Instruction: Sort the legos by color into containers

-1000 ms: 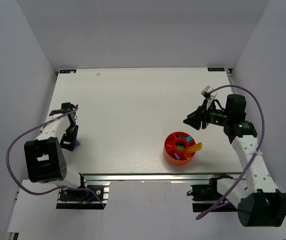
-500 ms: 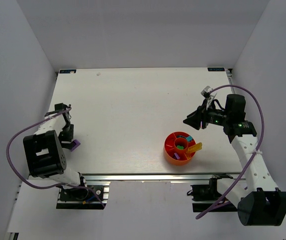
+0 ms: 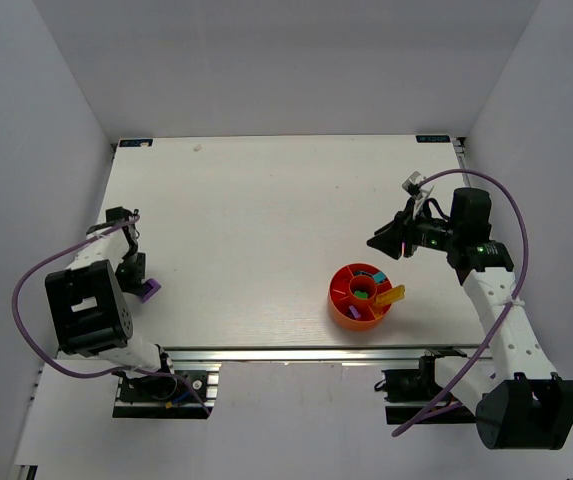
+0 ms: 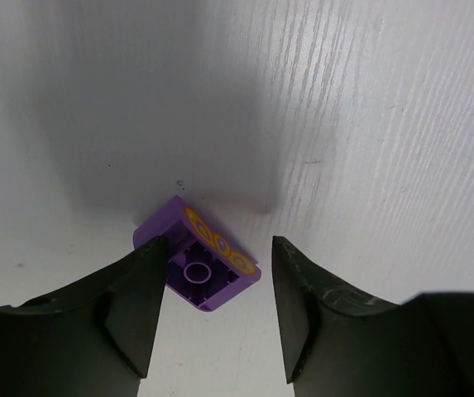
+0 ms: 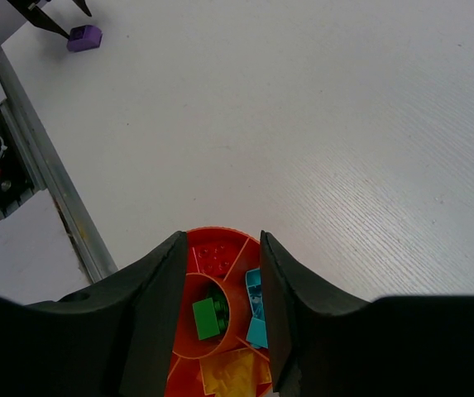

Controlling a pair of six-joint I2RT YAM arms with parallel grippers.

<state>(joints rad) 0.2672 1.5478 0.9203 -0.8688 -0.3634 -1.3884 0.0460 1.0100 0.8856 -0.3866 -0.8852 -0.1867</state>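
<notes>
Between the two fingers of my left gripper (image 4: 217,246) lies a purple lego (image 4: 206,271), flat on the table (image 4: 369,124). The fingers stand partly apart, one on each side of it. One finger looks like it touches the brick, and the other has a small gap. So nothing is held yet. I think this is the grab step, for the only loose brick I can see.

Next I need to squeeze until both fingers press the brick, then lift it up. The brick sits a bit crooked to the fingers, so it may turn as I squeeze. Slow is best.

Far from this hand, right under my right gripper (image 5: 222,241), is the round tray (image 5: 220,235). That gripper hangs above it, fingers partly apart, holding nothing. Below it I see a green lego (image 5: 207,318) in the middle, with a cyan lego (image 5: 256,310) and a yellow lego (image 5: 232,372) beside it. Which part is for purple, I cannot tell.
</notes>
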